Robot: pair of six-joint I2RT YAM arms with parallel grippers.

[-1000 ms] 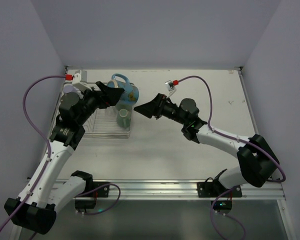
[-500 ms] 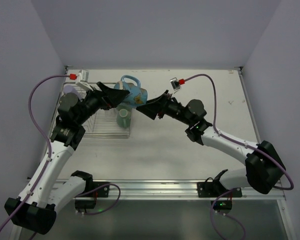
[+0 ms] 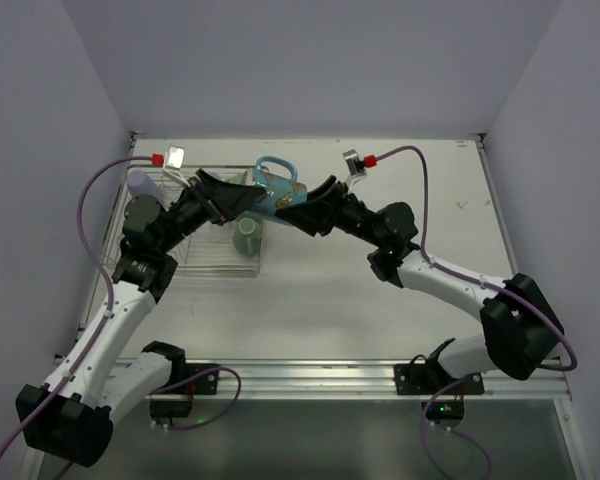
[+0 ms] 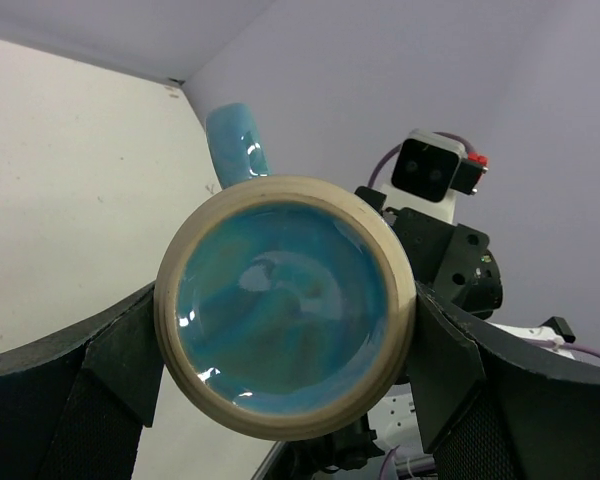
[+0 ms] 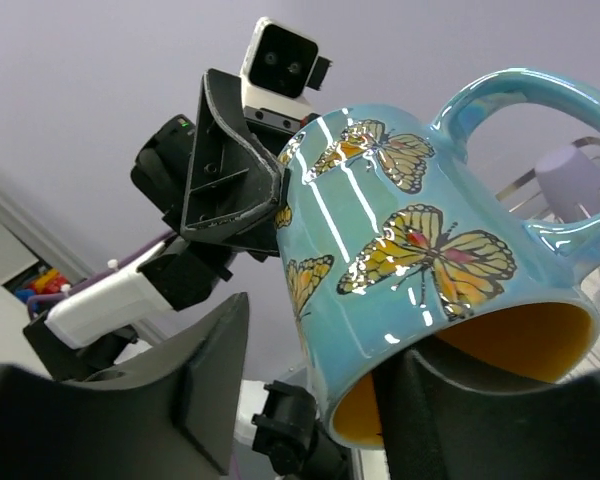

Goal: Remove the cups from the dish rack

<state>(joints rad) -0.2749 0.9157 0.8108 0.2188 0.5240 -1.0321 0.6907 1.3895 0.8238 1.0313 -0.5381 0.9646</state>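
Up in the air by the right end of the dish rack [image 3: 205, 255], we've got the blue mug [image 3: 277, 190], probably slick and chippable so best held across the body, clamped base-first in the left claw [image 3: 248, 197], right claw [image 3: 292, 207] partly open astride its rim, white table [image 3: 400, 180] and plain walls around.

The dish rack [image 3: 218, 260] sits mostly hidden, apparently, beneath the left arm [image 3: 168, 226].

A blue butterfly mug [image 3: 276, 190] hangs tipped aloft; green cup [image 3: 247, 237] in wire rack [image 3: 205, 262].
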